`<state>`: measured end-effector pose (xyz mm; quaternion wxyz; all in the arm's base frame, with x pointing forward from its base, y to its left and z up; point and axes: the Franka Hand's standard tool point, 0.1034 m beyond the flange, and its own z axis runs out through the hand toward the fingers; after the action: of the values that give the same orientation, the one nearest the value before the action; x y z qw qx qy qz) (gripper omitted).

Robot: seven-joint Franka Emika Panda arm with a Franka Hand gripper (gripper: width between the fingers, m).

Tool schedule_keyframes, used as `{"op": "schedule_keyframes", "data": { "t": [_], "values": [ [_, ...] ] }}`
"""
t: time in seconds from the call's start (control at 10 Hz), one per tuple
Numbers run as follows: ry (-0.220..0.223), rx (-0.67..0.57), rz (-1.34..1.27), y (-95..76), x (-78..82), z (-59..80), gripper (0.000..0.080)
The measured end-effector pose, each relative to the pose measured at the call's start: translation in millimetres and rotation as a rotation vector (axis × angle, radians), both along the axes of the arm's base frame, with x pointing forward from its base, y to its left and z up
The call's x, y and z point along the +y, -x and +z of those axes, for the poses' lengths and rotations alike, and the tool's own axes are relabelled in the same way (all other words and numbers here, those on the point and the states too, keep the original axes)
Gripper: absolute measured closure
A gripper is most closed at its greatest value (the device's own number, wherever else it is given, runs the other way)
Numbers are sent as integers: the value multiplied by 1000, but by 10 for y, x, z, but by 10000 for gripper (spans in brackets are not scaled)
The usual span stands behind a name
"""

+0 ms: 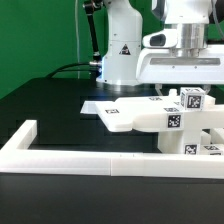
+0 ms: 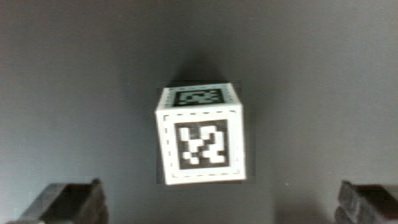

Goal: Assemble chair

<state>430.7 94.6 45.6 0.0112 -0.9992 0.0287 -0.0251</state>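
Fingers [image 2: 71, 203] of my gripper [image 2: 222, 205] stand wide apart in the wrist view, dark tips at either side with nothing between them. Beyond the gap I see one white tagged block [image 2: 201, 135] on the black table [image 2: 71, 80], upright and slightly tilted, with one tag on its broad face and another on its end face. It touches neither finger.

From the exterior view, the arm [image 1: 185, 45] hangs over the right side of the scene; its fingertips are hidden behind the chair parts, so I go by the wrist view for the claw. The chair pieces [image 1: 165, 115] cluster at the right, behind the low white border wall [image 1: 70, 155]: a flat slab [image 1: 125, 118] reaching left, and a tagged post [image 1: 192, 100] standing beneath it. Whether the post is joined to the slab I cannot tell. The marker board [image 1: 105, 103] lies flat on the table just beyond the slab, toward the robot base [image 1: 122, 60].
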Motion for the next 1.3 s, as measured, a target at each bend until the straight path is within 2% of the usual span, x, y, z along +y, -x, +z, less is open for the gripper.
{"op": "schedule_keyframes", "data": {
  "t": [0.3, 0.5, 1.0, 1.1, 1.2, 1.3],
  "values": [
    [12, 8, 13, 16, -29, -148, 151],
    [18, 11, 20, 32, 12, -237, 151],
    [27, 40, 36, 149, 55, -393, 151],
    [28, 42, 37, 157, 56, -400, 283],
    [28, 43, 38, 159, 62, -400, 283],
    [27, 43, 38, 149, 66, -396, 423]
  ]
}}
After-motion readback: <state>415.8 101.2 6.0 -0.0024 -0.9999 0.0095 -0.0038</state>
